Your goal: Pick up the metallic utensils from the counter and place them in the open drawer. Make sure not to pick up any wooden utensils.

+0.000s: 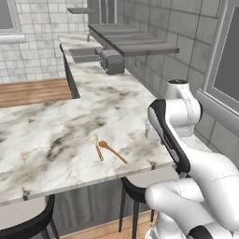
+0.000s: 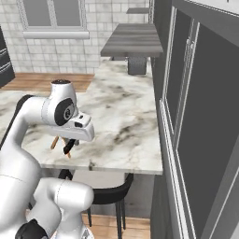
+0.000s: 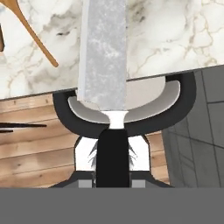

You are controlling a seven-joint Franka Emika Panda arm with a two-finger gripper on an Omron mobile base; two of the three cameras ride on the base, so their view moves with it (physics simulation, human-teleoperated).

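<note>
Metal utensil (image 3: 103, 48) is in the pincer (image 3: 112, 168). In the hand view it is a flat, wide grey blade with light speckles. It rises straight up from between the finger tips and reaches past the top edge of that view. Its lower end narrows to a short white neck, and under the neck sits a dark block between the two white finger parts. I cannot tell if this block is the handle or a part of the fingers. The jaws stand close together and pinch the utensil at this lower end.

The blade hangs over the front edge of the counter (image 3: 175, 35). Its upper part is above the marble, and its lower part is above a stool (image 3: 183, 109) with a black rim and a grey seat, which stands under the edge, directly below the pincer. A wooden floor (image 3: 35, 148) lies beside the stool.

Two wooden utensils lie on the counter just to the left of the pincer. In the hand view the thin handle of the wooden spoon (image 3: 37, 37) runs slantwise, up and left of the blade and apart from it. In the left base view the wooden spoon (image 1: 112, 152) and the paler wooden piece (image 1: 97, 148) lie just beside each other near the front edge. In the right base view the pincer (image 2: 70, 145) points down at the edge of the counter (image 2: 121, 121), with the wooden pieces (image 2: 55, 142) close at its left side.
</note>
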